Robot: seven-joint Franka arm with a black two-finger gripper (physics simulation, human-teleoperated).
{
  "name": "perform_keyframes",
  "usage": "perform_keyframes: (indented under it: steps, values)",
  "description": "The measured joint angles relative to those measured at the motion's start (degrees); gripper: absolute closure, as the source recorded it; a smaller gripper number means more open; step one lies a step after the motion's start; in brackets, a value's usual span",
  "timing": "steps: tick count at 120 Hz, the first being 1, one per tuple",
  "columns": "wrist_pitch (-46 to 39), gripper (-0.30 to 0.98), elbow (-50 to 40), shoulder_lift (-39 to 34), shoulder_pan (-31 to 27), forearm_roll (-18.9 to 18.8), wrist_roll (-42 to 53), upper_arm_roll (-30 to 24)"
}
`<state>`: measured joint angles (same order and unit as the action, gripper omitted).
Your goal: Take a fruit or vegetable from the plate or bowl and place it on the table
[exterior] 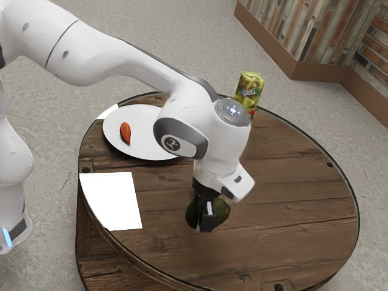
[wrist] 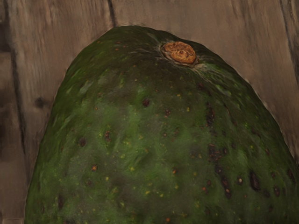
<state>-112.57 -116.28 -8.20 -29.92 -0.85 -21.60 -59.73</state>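
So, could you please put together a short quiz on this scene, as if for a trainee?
1. Fill in the blank: in the wrist view, the avocado has a round stem scar that is orange-____ in colour.

2. Choose one: what lies on the white plate?
a) a yellow lemon
b) a slim orange-red piece of produce
c) a green apple

3. True or false: the gripper is at the avocado, away from the plate.

Key: 1. brown; 2. b; 3. true
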Motion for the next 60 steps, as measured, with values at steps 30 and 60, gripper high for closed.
perform_keyframes:
  steps: [30,60]
  values:
    - [-2.0,0.07,-0.6,0.0,-1.1,0.8,-1.0,-0.7]
    - [0.7,0.01,7.0,-3.7,-0.5,0.3,0.4,-0.9]
